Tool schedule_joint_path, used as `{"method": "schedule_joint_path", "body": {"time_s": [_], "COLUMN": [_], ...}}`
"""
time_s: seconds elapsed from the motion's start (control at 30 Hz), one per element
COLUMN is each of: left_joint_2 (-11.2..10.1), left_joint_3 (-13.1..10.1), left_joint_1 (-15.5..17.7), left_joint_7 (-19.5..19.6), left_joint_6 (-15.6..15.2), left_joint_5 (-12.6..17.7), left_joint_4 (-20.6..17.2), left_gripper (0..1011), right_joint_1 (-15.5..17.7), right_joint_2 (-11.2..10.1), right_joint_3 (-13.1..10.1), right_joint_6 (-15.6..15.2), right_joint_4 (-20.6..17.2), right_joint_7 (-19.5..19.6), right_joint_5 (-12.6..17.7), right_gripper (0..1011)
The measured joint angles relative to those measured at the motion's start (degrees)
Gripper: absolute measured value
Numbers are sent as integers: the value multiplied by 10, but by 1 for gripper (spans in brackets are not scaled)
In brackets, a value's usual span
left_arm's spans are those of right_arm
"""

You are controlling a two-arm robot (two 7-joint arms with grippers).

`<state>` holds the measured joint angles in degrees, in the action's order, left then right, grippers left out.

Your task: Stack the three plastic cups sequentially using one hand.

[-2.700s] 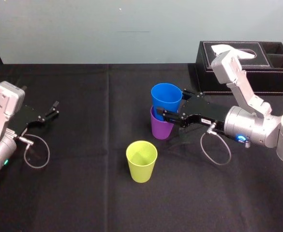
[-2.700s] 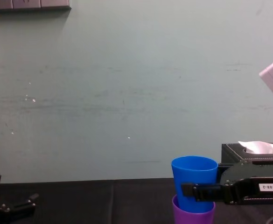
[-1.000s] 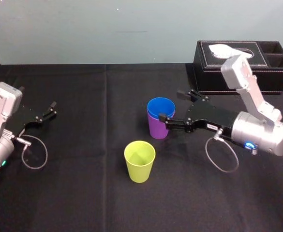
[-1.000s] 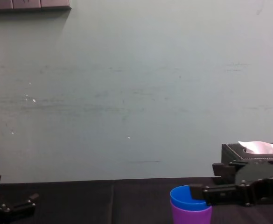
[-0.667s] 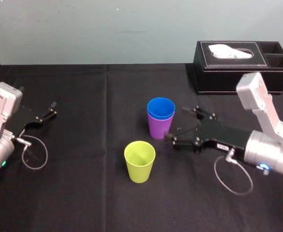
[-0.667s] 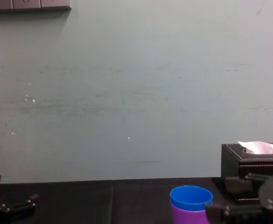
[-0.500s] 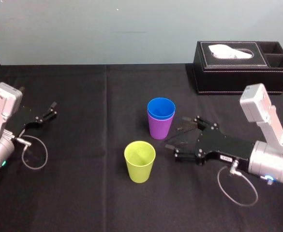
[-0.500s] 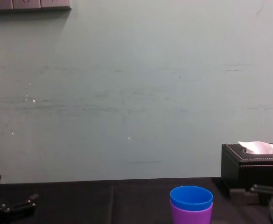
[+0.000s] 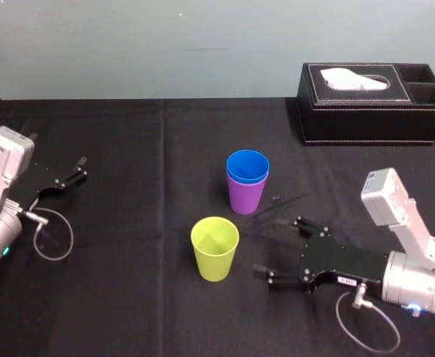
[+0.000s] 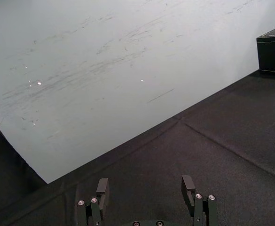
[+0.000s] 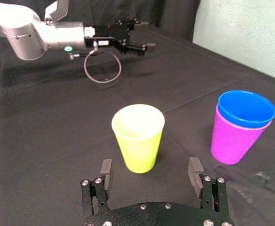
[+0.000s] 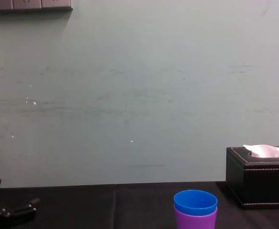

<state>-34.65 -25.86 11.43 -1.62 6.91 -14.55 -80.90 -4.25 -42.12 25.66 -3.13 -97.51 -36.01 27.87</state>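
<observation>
Near the middle of the black worktop [image 9: 128, 297], a blue cup [image 9: 247, 165] sits nested inside a purple cup [image 9: 246, 199]. Only its upper band shows above the purple lip, and the pair stands upright as one stack. Closer to the robot and a little to its left, apart from the stack, a yellow-green cup [image 9: 216, 253] stands alone with its mouth up. It looks like the last cup to be added.

The right tool [image 9: 276, 248] hangs low over the worktop just to the right of the yellow-green cup. Its two slim fingers are spread wide and hold nothing, and they point toward the cup. From the right wrist camera, the cup stands just ahead of the gap between the fingers, touching neither. This wide, level stance seems chosen to take the cup's tapered wall from the side.

The next move likely calls for sliding forward until the fingers flank the cup, then closing gently. The light cup could tip or skid if one finger meets it first.

The left tool [image 9: 74, 169] hovers at the left edge of the worktop, fingers apart and empty. A black tissue box [image 9: 366, 119] sits at the far right, well apart from the cups.
</observation>
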Motion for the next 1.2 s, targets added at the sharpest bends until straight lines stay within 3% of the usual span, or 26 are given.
{"method": "schedule_joint_path", "body": {"time_s": [0.4,1.2], "left_joint_2": [0,0], "left_joint_3": [0,0], "left_joint_1": [0,0], "left_joint_7": [0,0], "left_joint_6": [0,0], "left_joint_5": [0,0], "left_joint_4": [0,0], "left_gripper": [1011,1011], "right_joint_1": [-18,-85], "right_joint_2": [15,62], "right_joint_3": [22,74], "right_joint_6": [-4,-18], "right_joint_4": [22,74], "right_joint_7": [-6,-25], "right_joint_5": [-14,-42], "right_gripper": [1000,1000]}}
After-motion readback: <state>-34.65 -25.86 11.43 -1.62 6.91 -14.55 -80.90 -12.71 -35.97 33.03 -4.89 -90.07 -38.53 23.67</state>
